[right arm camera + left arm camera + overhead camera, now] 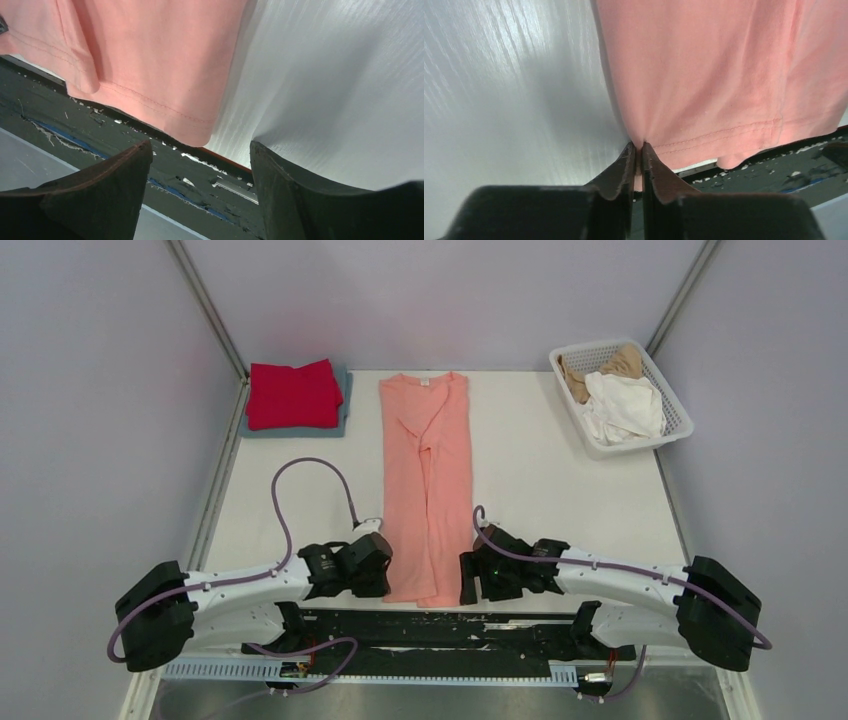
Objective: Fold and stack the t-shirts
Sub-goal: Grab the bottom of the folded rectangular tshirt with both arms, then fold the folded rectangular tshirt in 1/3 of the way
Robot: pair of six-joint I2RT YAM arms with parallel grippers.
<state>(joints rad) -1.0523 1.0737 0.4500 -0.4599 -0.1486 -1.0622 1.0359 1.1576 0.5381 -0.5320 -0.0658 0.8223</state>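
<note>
Top external view, from the left: a folded bright red t-shirt (293,393) lies on a grey-blue t-shirt (345,405) at the table's (560,490) far left corner. The salmon-pink t-shirt (428,470) lies as a long strip down the middle, with its collar toward the far edge and its hem at the near edge, by the black mounting rail (520,625). The left gripper (383,568) sits at the hem's left corner, and the left wrist view shows its jaws pinched on the cloth edge. The right gripper (468,575) is at the hem's right corner. The right wrist view shows its jaws spread, with the corner just ahead of them and not grasped. A white basket (672,412) at the far right corner holds a white t-shirt (625,405) and a tan t-shirt (600,365).

The step looks like lifting the hem to fold it toward the collar. The right jaws should probably reach further onto the corner and take every layer before either arm lifts. Both arms should then rise level and travel together so the fold lands square.
</note>
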